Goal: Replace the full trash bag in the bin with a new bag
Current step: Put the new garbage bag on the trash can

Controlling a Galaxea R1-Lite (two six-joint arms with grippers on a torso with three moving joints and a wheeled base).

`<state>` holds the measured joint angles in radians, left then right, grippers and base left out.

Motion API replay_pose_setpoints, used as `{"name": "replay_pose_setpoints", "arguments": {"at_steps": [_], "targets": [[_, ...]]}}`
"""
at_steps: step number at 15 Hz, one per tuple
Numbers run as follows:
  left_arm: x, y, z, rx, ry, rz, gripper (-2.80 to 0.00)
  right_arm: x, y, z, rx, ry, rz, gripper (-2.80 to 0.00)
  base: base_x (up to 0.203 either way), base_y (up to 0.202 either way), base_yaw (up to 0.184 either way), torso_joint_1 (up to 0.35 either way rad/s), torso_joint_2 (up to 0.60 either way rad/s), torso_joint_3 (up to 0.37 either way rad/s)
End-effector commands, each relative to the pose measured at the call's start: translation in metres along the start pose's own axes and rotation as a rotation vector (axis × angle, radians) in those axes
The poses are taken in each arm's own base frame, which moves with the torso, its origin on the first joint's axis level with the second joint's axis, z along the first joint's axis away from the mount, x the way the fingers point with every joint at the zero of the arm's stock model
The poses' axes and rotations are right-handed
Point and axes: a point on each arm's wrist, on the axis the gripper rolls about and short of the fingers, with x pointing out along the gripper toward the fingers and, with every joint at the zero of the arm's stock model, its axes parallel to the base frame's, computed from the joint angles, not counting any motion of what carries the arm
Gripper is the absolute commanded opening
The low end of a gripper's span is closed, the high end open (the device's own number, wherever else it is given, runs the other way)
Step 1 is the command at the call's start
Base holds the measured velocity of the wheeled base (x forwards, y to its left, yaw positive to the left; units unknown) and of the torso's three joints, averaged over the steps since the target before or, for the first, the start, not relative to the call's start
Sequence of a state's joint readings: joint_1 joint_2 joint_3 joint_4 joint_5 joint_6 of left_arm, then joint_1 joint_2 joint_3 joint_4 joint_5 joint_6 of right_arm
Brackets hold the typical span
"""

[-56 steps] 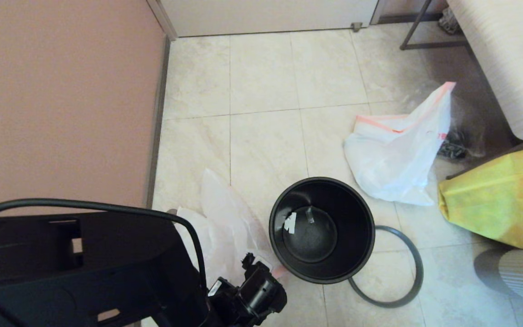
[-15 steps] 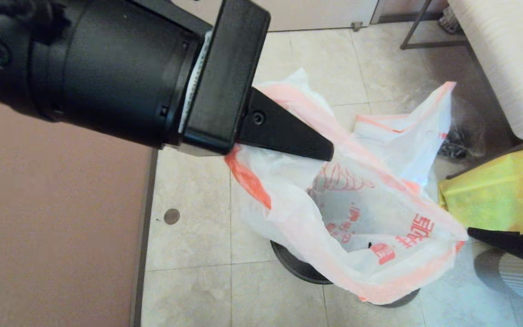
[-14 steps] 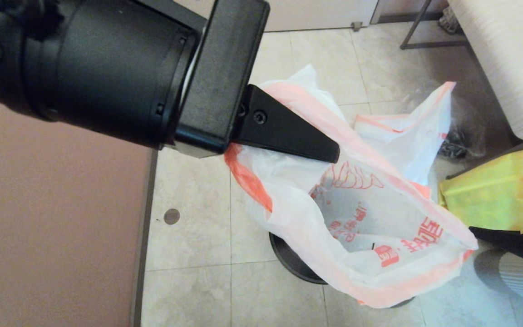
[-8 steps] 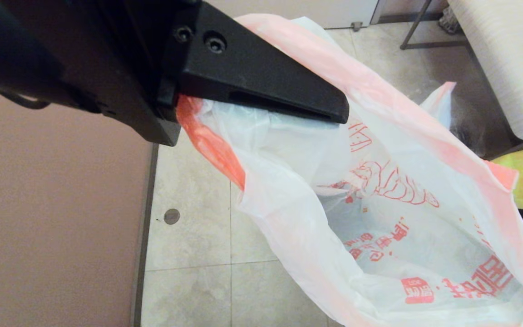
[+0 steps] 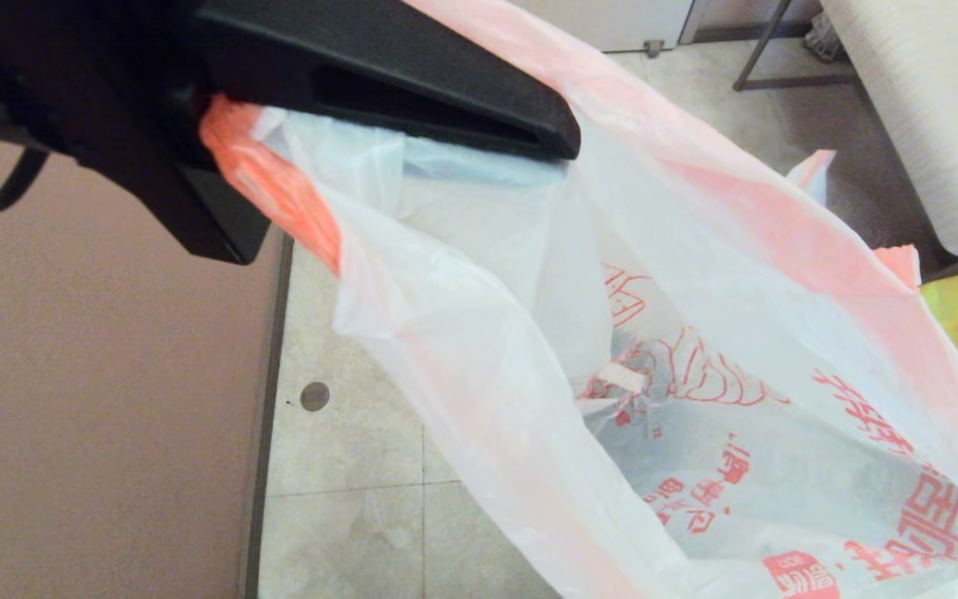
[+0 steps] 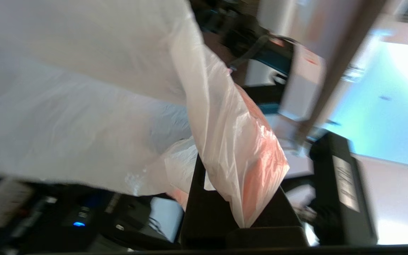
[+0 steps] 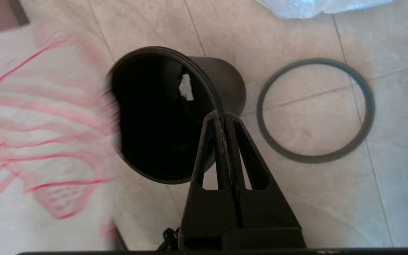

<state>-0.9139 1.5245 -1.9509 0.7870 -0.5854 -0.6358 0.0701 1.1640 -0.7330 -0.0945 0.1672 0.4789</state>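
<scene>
New bag: thin white film with red print, pinched at its pink-orange hem by the left gripper and hoisted high, close under the head camera, mouth sagging open, body draping down and hiding the bin in that view. In the left wrist view, hem bunched between the clenched jaws. Right gripper: clenched on nothing, poised above the near rim of the bin, which stands empty and upright on the floor. Grey ring flat on the tiles just beside the bin, not touching it.

Advice for seating the bag: lower so the bottom drops inside the bin first. Best to take the slack hem with the free gripper and spread the mouth wide before folding it over the rim. Slowly; thin film likely to tear or slip. Ring last, pressed over the folded hem.
</scene>
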Motion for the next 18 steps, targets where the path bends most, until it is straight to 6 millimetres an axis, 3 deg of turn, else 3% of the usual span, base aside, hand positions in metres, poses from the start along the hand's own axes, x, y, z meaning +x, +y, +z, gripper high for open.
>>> {"name": "replay_pose_setpoints", "arguments": {"at_steps": [1,4,6,15,18], "targets": [[0.004,0.009,0.005,-0.039,0.014,0.01,-2.8,0.006,-0.002,-0.001,0.007,0.016,-0.011,-2.8,0.0,0.0,0.0,0.0,0.0,0.0],[0.042,0.031,0.009,-0.098,0.098,0.041,-2.8,0.006,-0.003,-0.002,0.011,0.021,-0.016,-2.8,0.0,0.0,0.0,0.0,0.0,0.0],[0.057,0.024,0.006,-0.069,0.129,-0.002,-2.8,0.011,-0.005,-0.002,0.014,0.032,-0.024,-2.8,0.0,0.0,0.0,0.0,0.0,0.0],[0.063,0.008,-0.003,-0.048,0.165,-0.062,-2.8,0.022,-0.009,-0.006,0.046,0.038,-0.025,-2.8,0.0,0.0,0.0,0.0,0.0,0.0],[0.079,0.011,-0.004,-0.049,0.192,-0.063,-2.8,0.02,-0.009,-0.006,0.044,0.03,-0.022,-2.8,0.0,0.0,0.0,0.0,0.0,0.0]]}}
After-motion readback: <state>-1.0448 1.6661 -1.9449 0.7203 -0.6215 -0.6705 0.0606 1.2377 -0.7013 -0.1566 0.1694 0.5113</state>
